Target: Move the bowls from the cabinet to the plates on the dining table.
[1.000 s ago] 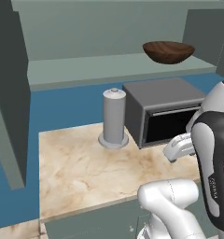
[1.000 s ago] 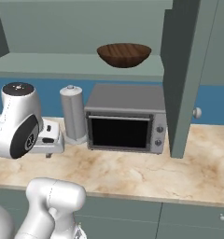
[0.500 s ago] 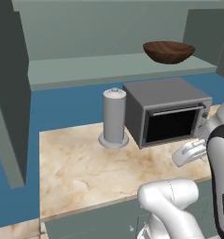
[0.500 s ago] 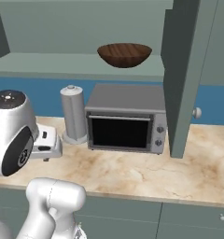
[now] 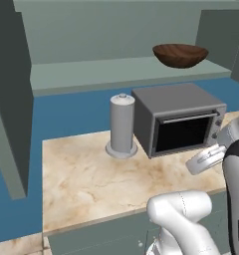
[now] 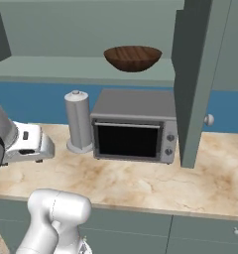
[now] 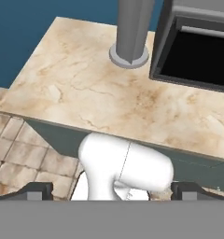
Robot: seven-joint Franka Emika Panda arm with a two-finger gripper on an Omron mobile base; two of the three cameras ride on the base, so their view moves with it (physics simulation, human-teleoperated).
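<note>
The hand (image 7: pixel 112 191) hangs low over the near edge of the tabletop (image 7: pixel 86 98), fingers spread as wide as they go and holding nothing. Beyond it stand a grey canister (image 5: pixel 122 124) and the toaster oven (image 5: pixel 179 117). Up on the cabinet (image 6: pixel 195 74) shelf (image 5: pixel 116 72), far right, sits the brown wooden bowl (image 5: pixel 180 54), upright. It looks rigid and light, smooth enough to slip; I'd pinch one side of its rim, a finger inside and one outside. Since a second ago the arm has swung down and back toward the base, leaving the oven front uncovered; the bowl hasn't moved.
</note>
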